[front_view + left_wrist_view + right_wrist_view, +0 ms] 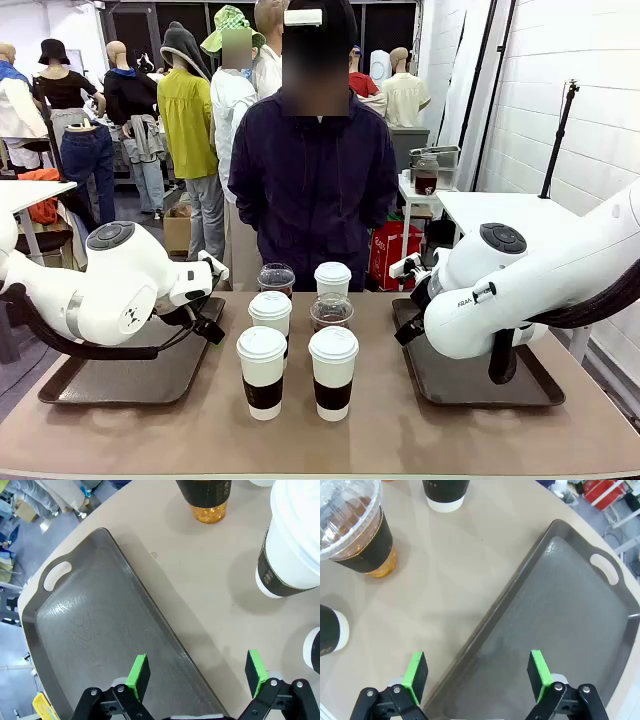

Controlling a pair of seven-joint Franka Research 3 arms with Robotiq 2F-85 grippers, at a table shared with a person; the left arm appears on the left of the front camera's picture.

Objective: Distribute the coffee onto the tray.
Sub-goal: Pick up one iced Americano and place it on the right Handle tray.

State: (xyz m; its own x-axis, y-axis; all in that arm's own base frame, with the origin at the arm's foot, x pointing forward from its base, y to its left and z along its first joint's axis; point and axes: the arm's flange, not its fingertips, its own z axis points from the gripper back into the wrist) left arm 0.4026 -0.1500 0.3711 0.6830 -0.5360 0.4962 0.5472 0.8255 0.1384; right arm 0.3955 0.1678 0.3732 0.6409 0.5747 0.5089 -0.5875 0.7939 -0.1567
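The left end effector (pixel 197 671) hangs with its green pads (pixel 139 674) wide apart and nothing between them. It is over the long rim of a dark grey plastic tray with a cut-out handle (pixel 95 640), at 9 o'clock of the cups. The right end effector (pixel 477 672) is likewise spread and empty above the rim of a matching dark grey tray (pixel 570 615) at 3 o'clock.

All six coffees stand on the tan worktop (pixel 400 430) between the trays. Nearest, two white paper cups with white lids and dark brown sleeves (pixel 262 372) stand side by side. Behind them is a third such cup (pixel 270 316), with a clear dome-lidded plastic cup of brown drink (pixel 331 313) at its 3 o'clock. Farthest are a second clear cup (pixel 276 278) and a fourth white paper cup (pixel 333 278). Pale print on the sleeves is too small to read.

A person in a dark navy jacket (pixel 312 180) stands at 12 o'clock.
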